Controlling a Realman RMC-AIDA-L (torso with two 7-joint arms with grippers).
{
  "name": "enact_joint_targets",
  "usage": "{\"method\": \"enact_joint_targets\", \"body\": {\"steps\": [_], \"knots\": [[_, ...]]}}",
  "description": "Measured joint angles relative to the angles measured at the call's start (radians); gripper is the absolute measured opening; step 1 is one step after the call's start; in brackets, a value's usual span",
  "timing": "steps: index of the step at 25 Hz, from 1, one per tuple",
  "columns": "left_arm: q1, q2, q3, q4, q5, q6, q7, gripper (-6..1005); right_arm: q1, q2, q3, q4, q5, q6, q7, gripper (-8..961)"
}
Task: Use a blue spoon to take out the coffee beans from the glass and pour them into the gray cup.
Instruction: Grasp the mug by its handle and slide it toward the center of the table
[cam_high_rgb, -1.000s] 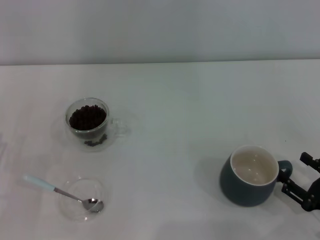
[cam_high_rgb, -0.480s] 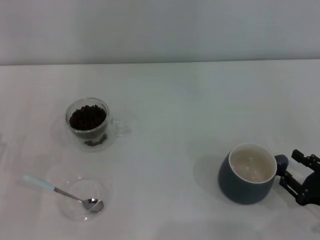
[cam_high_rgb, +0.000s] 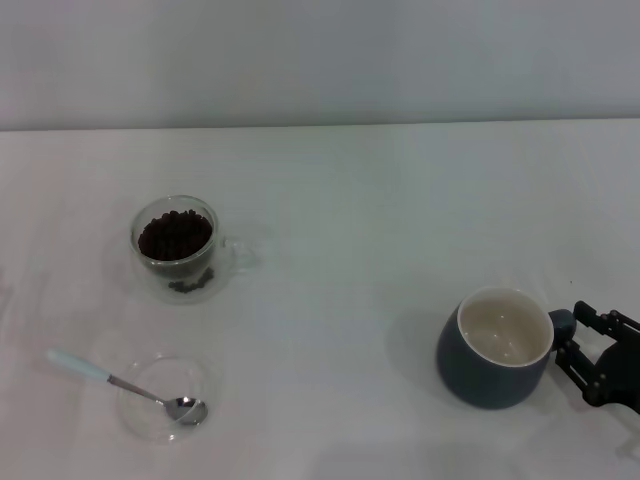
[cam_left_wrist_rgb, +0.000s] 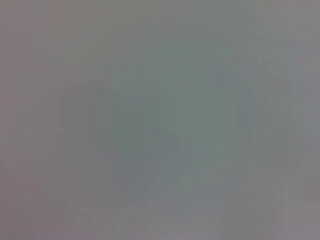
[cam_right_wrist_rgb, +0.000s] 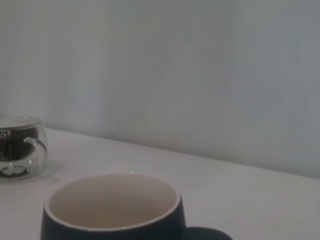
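Far across the tabletop (cam_high_rgb: 360, 200) from the right pincer (cam_high_rgb: 578, 342): blue spoon (cam_high_rgb: 130, 385), bowl resting in a shallow clear dish (cam_high_rgb: 165, 397), w/ the glass (cam_high_rgb: 176, 248) of coffee beans (cam_high_rgb: 175, 235) beyond it. Gray cup (cam_high_rgb: 497, 347) sits right against the pincer, handle between its closing fingers. Risk, I'd judge: closing off-centre on the handle could nudge or tip the cup. Head view shows spoon & pincer; right wrist view shows only cup rim & glass. Left wrist view blank; left pincer not seen.
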Motion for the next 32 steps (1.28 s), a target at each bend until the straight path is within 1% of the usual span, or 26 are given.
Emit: {"method": "enact_joint_targets", "body": {"steps": [6,8,20,32], "knots": [[0.006,0.001,0.0,0.003,0.0,0.0,0.002,892,-0.002,0.0,0.003,-0.01,0.0,0.003,0.0,450],[0.006,0.001,0.0,0.004,0.0,0.0,0.004,892,-0.002,0.0,0.004,-0.013,0.0,0.004,0.004,315],[0.005,0.002,0.0,0.007,0.0,0.0,0.007,892,-0.007,0.002,-0.009,-0.05,0.0,0.005,0.004,168],[0.006,0.002,0.0,0.008,0.0,0.0,0.007,892,-0.014,0.005,-0.077,-0.157,0.0,0.022,0.026,163]]}}
